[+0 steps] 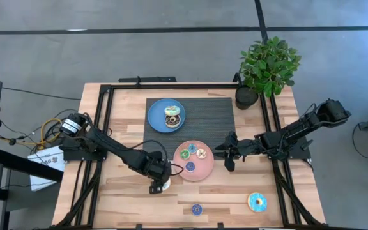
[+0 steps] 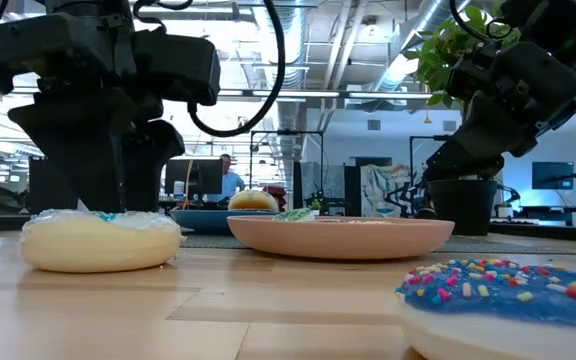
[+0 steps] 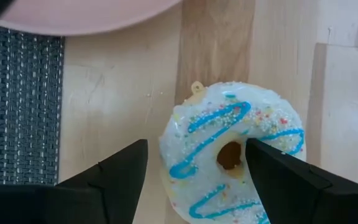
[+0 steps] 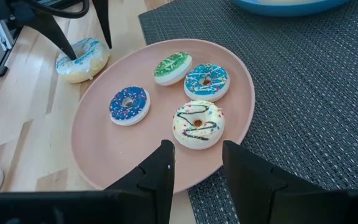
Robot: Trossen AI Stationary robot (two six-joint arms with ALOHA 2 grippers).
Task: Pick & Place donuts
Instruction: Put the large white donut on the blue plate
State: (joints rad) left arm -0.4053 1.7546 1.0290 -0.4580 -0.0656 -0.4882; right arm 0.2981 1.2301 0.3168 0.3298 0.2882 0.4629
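Note:
A white donut with blue drizzle point(image 3: 229, 124) lies flat on the wood just off the pink plate's point(image 1: 203, 171) left rim. My left gripper point(image 3: 197, 146) is open above it. One finger point(image 3: 278, 174) stands over the ring by the centre hole, and the other point(image 3: 126, 171) is beside the outer edge, with a gap to it. Several donuts lie on the pink plate: green point(image 4: 173, 67), teal point(image 4: 207, 81), blue point(image 4: 129, 104) and white with brown drizzle point(image 4: 197, 123). My right gripper point(image 4: 197, 165) is open and empty at the plate's right rim. My left gripper comes at the white donut from above, pointing down, one fingertip point(image 3: 257, 149) at the rim of the centre hole point(image 3: 229, 155) and the other outside the ring. I cannot tell whether either finger touches it. The donut lies flat on the table.
A blue plate point(image 1: 157, 118) with two donuts point(image 1: 172, 115) sits on the dark mat point(image 1: 216, 115). A small blue donut point(image 1: 197, 209) and a larger blue donut point(image 1: 257, 202) lie near the table's near edge. A potted plant point(image 1: 267, 64) stands at the far right corner.

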